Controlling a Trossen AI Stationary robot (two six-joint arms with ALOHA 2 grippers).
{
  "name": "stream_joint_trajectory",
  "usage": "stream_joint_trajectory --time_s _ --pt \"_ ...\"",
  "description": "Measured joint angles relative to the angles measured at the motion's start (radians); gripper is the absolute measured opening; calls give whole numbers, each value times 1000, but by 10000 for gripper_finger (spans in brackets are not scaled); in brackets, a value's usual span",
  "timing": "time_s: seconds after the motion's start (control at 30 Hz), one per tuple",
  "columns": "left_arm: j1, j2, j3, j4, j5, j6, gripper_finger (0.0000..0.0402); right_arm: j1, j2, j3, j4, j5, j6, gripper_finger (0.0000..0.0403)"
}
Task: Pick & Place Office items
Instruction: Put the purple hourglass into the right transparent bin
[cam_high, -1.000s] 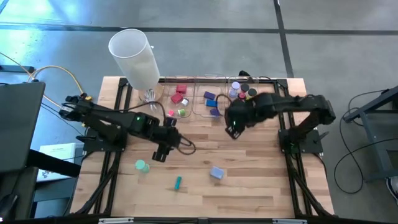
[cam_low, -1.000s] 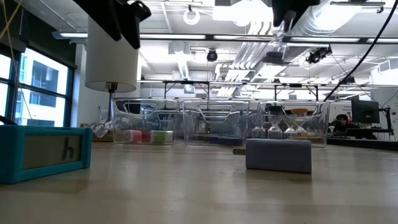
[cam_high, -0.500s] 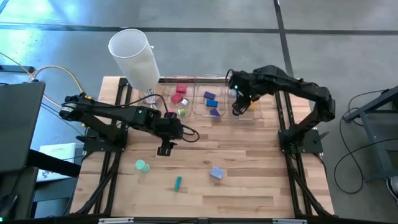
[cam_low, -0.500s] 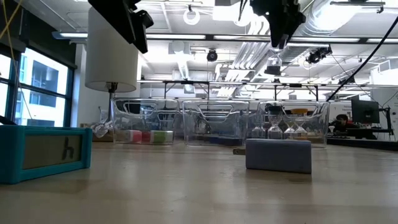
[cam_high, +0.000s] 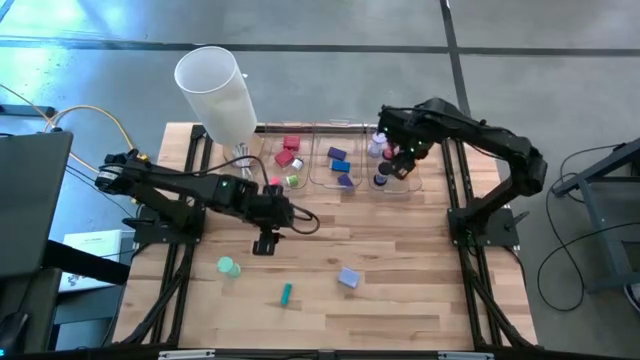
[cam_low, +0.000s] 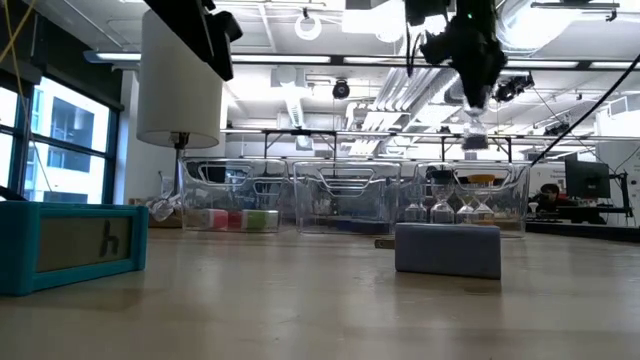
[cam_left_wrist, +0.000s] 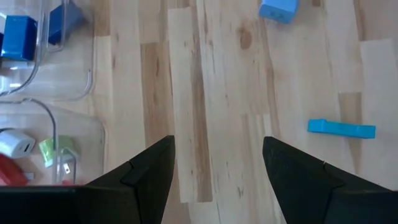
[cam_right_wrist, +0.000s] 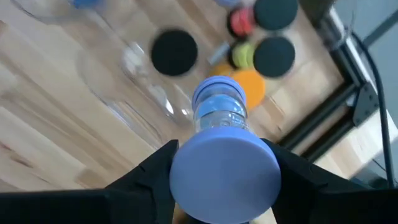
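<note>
On the pale wooden plank bench (cam_high: 400, 300), nearest the front edge, lies a slim teal stick (cam_high: 286, 293); in the low view its long flat face is a grey display with a dark figure that looks like "h", though I cannot be sure. Just beyond it, toward the right, sits a boxy lavender block (cam_high: 348, 278) with matte, square-cut sides, and to the left, nearer the left edge, a small green-capped sand timer (cam_high: 228, 266). Farther in, about mid-bench, the left gripper (cam_high: 264, 243) hangs over bare wood; its two dark fingers stand apart with nothing between them, and the left wrist view shows only the boards' grain in the gap. Along the back edge stand three clear plastic bins (cam_high: 339, 160) side by side, thin-walled and glossy: the left one holds red, white and green pieces, the middle one blue and purple blocks, the right one sand timers with round caps, black, orange, red and yellow-green in the right wrist view. The right gripper (cam_high: 397, 160) hangs over that right bin, its fingers closed on a lavender sand timer with a smooth round end cap and a clear ribbed middle. At the back left corner a tall white cylinder (cam_high: 217, 93) rises, plain and matte.
</note>
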Motion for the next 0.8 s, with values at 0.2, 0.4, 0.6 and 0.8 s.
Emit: stream_joint_trajectory --time_s 0.2,0.4,0.6,0.8 --pt "-1 0 0 21 -3 -2 234 -9 0 -106 20 -5 -28 182" --pt "-1 0 0 38 -3 -3 234 -9 0 -191 60 -49 -36 182" --pt "-1 0 0 40 -3 -3 234 -8 0 -231 147 -105 -48 182" --pt "-1 0 0 40 -3 -3 234 -28 0 -232 188 -116 -9 182"
